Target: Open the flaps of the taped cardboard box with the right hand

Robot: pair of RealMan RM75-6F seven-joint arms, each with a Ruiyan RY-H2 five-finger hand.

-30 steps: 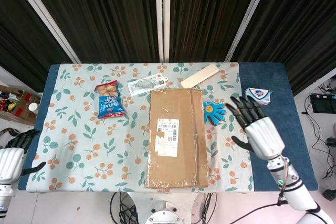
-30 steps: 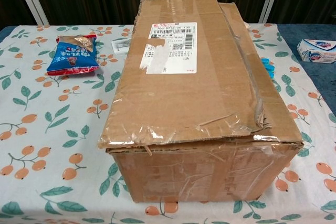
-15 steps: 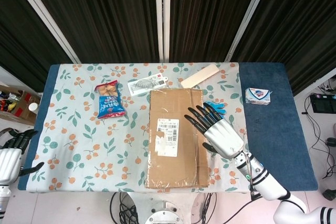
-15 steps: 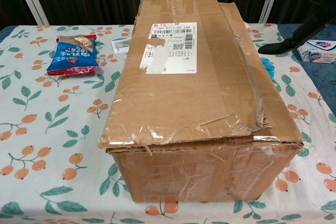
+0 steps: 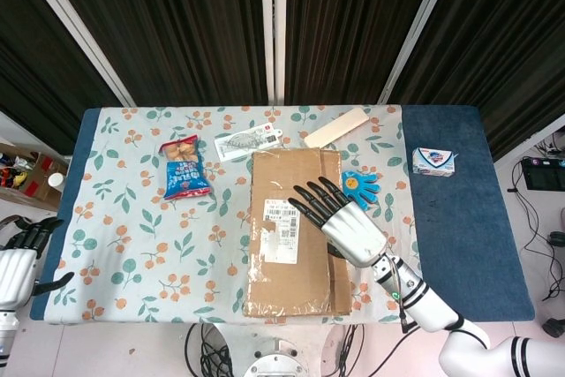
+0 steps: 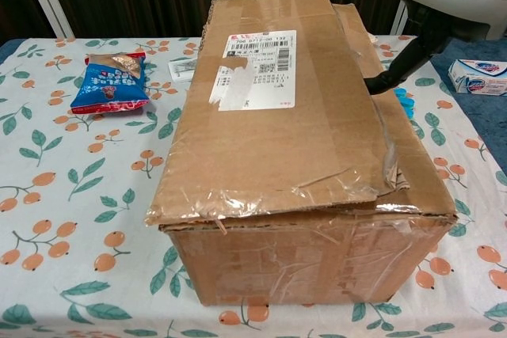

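Cardboard box (image 5: 294, 231) now lies under right robot hand (image 5: 340, 218); previously beside.

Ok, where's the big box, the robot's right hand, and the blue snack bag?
box (image 6: 301, 140), chest view, top flap
right hand (image 5: 346, 226), head view, back of hand
snack bag (image 5: 184, 172), head view, middle

A taped cardboard box (image 6: 301, 156) is sitting lengthwise along the middle of the table (image 6: 71, 219), its near end reaching toward the near edge. Its top flaps are lying almost flat, with a white shipping label (image 6: 255, 69) showing near the far end. The right robot hand (image 6: 432, 5) is reaching in from the upper right, a dark fingertip (image 6: 376, 82) touching the box's right top edge. A blue snack bag (image 6: 111, 81) is lying toward the far left corner, and a soap box (image 6: 479, 75) is resting by the right edge.
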